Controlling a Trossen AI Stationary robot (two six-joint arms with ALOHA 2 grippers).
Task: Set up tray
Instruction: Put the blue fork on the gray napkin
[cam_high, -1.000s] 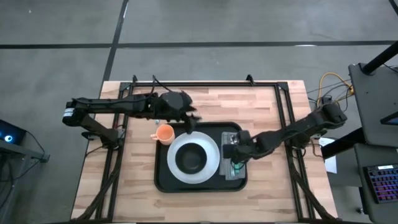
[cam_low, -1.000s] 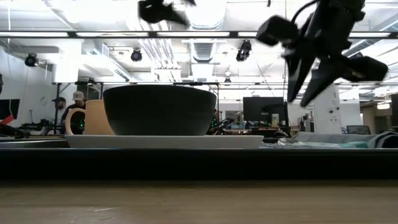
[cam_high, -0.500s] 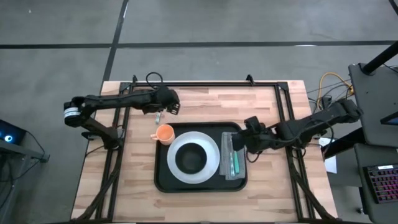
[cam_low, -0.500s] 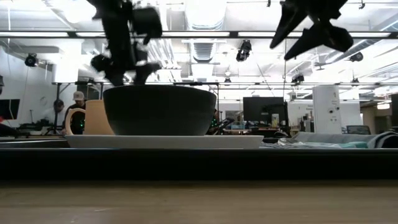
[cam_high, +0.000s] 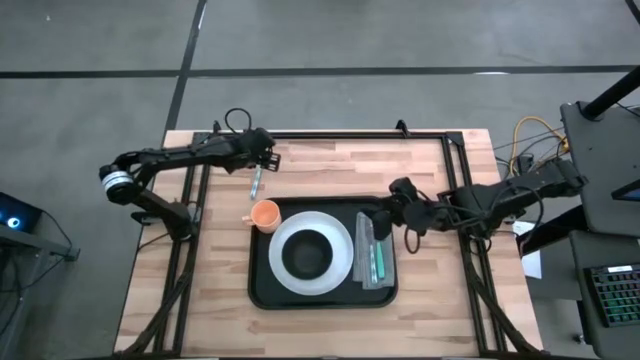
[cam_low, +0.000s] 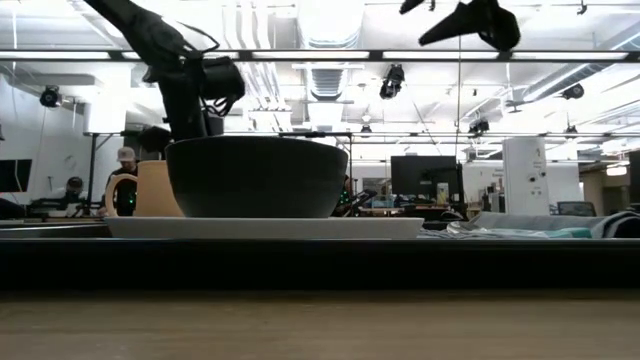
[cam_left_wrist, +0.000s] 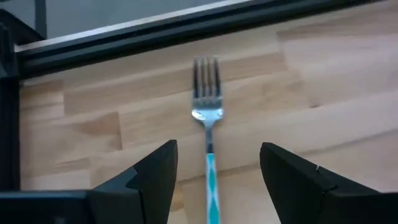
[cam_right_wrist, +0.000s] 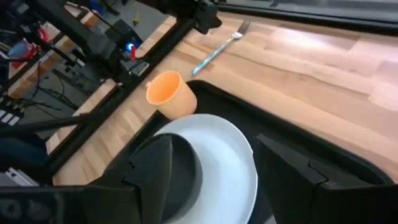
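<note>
The black tray (cam_high: 262, 290) holds a white plate (cam_high: 345, 262) with a dark bowl (cam_high: 307, 257) on it. At the tray's right end lies a grey napkin (cam_high: 366, 240) with teal-handled cutlery (cam_high: 380, 262) on top. An orange cup (cam_high: 265, 213) stands at the tray's far left corner. A teal-handled fork (cam_left_wrist: 208, 118) lies flat on the wood beyond the cup. My left gripper (cam_left_wrist: 217, 152) hovers open over the fork, one finger on either side of its handle, touching nothing. My right gripper (cam_right_wrist: 214, 158) is open, up above the tray's far right part.
Black frame rails (cam_high: 330, 134) run along the table's far edge and down both sides, close behind the fork. Bare wood lies on the far side of the tray and along the near edge. People and equipment show in the room beyond the table.
My left gripper has swung from above the tray's far edge toward the table's far left and come down over the fork. My right gripper has risen off the napkin, tipped up toward level and spread its fingers; the cutlery stays on the napkin.
</note>
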